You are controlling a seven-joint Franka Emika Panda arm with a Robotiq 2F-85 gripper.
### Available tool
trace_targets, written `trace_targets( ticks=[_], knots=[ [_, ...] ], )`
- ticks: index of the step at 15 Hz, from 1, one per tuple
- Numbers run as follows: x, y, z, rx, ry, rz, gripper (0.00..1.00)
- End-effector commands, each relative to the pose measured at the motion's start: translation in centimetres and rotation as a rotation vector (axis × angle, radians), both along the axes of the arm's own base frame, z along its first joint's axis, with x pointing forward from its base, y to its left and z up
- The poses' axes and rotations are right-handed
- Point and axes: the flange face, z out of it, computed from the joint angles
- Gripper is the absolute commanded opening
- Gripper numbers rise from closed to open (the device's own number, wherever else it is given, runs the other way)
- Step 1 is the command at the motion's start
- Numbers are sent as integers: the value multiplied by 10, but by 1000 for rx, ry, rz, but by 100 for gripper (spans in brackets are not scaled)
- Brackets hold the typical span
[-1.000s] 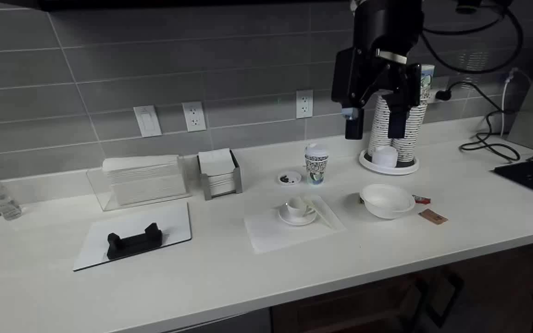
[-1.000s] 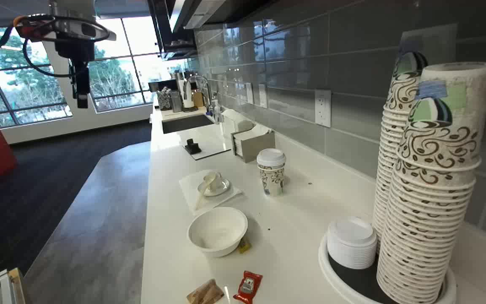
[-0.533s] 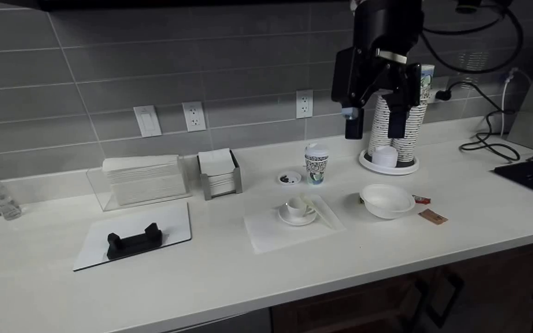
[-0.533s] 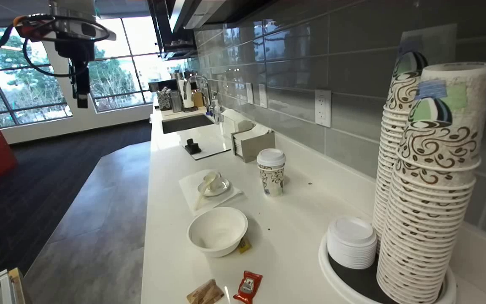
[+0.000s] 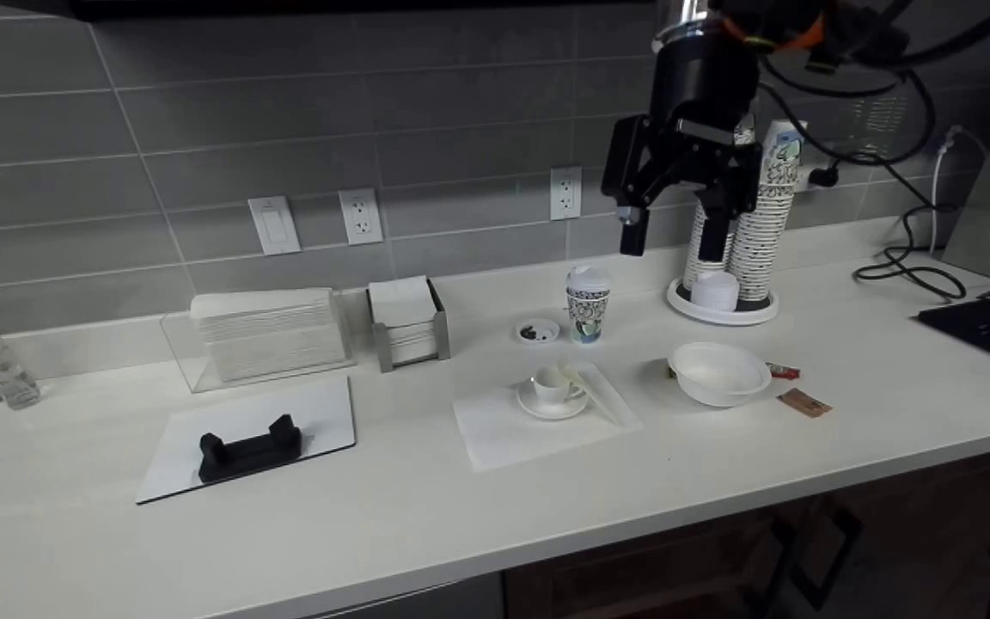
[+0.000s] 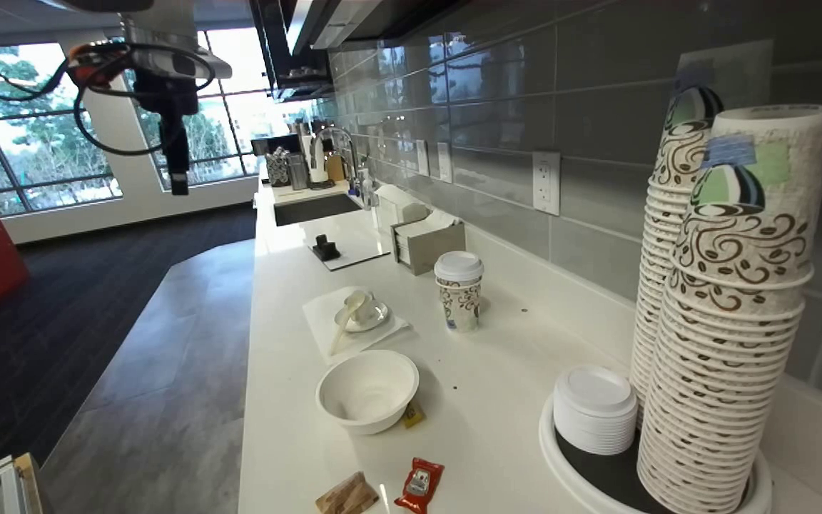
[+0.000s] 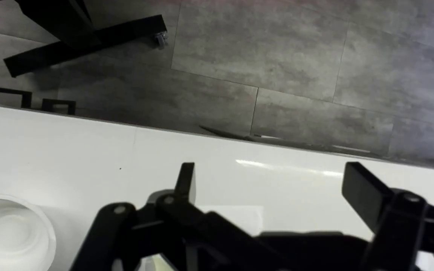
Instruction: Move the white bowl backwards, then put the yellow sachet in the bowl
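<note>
Wrist view: white bowl left of hand, well apart.

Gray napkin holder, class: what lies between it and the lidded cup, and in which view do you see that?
A small white dish with dark bits in it lies between the gray napkin holder and the lidded cup, in an exterior view.

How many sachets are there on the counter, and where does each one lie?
3. In an exterior view, the yellow sachet is partly hidden by the bowl; the red sachet and the brown sachet lie near each other, apart from the bowl. Others could be hidden.
</note>
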Motion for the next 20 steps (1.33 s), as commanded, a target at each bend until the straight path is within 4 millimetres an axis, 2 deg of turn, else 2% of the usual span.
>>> trace_targets(
  ticks=[1, 5, 9, 11, 14, 17, 18, 20],
  knots=[
    [7, -53, -44, 15, -7, -83, 100],
    [8, -120, -90, -7, -25, -188, 100],
    [14, -181, -122, -56, -150, -352, 100],
    [15, -205, -139, -99, -183, -425, 100],
    [9, -241, -176, -221, -150, -517, 100],
    [-1, -269, -212, -345, -50, -552, 100],
    [0, -261, -194, -289, -87, -525, 100],
    [-4, -271, -211, -323, -44, -539, 100]
  ],
)
